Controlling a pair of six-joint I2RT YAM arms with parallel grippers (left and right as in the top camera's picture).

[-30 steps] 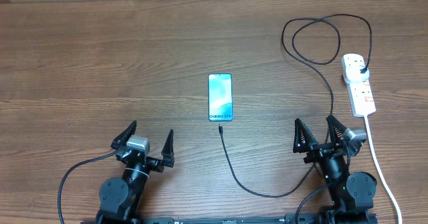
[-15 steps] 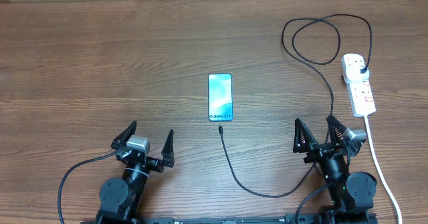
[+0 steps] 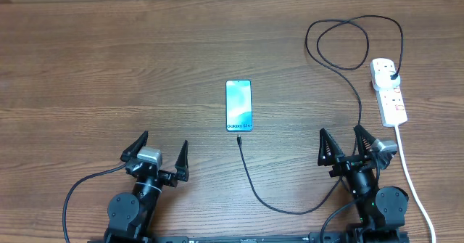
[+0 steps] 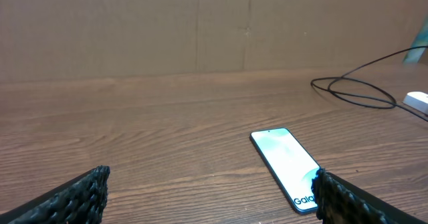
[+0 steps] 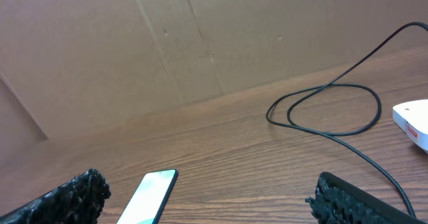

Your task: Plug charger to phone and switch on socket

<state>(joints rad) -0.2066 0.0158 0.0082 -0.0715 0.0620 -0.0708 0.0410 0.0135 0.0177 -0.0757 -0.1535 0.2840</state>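
Observation:
The phone (image 3: pixel 238 105) lies flat mid-table, screen up; it also shows in the left wrist view (image 4: pixel 284 157) and the right wrist view (image 5: pixel 148 196). The charger cable (image 3: pixel 250 181) has its small tip just below the phone, loops right and up (image 5: pixel 321 110) (image 4: pixel 354 90), and its black plug sits in the socket (image 3: pixel 388 91), a white power strip at the right (image 5: pixel 413 114) (image 4: pixel 418 101). My left gripper (image 3: pixel 156 150) (image 4: pixel 210 197) is open and empty near the front left. My right gripper (image 3: pixel 345 143) (image 5: pixel 207 194) is open and empty near the front right.
The socket's thick white cord (image 3: pixel 409 174) runs down the right side past my right arm. A brown cardboard wall (image 4: pixel 200 30) stands at the table's far edge.

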